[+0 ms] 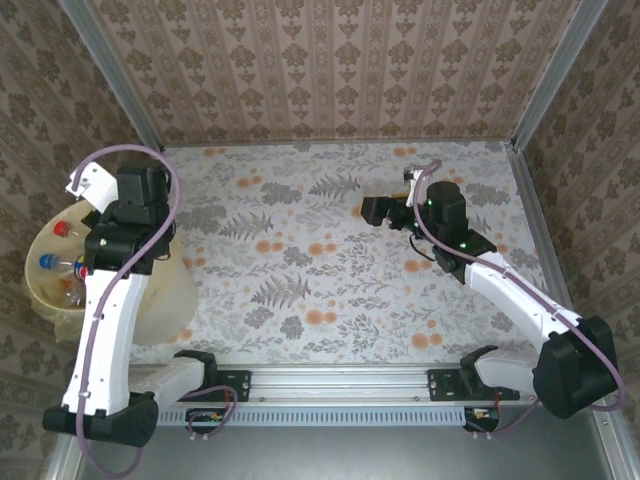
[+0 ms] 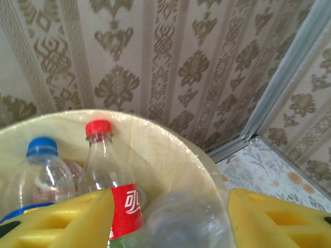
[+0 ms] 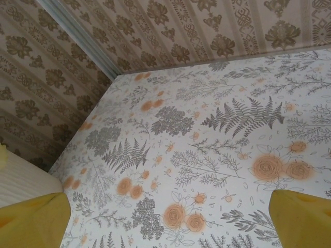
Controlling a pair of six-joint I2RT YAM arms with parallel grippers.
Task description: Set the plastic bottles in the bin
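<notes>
the bin [image 1: 168, 292] stands at the left edge of the table [image 1: 330, 285], and the left pincer [image 2: 170, 200] hangs right over its mouth. from the left wrist we see its two yellow fingers [image 2: 67, 219] standing on either side of a clear bottle [image 2: 183, 219] that is dropping into the bin. the fingers are letting go of that bottle. deeper inside the bin, towards its far wall, a red-capped bottle [image 2: 103, 165] with a red label stands upright, and a blue-capped bottle [image 2: 44, 175] stands beside it. from above we make out red and blue caps within the bin's rim. the right pincer [image 3: 169, 204] is well apart from the bin, on the other side of the table. its jaws are spread wide above the flowered table top.
</notes>
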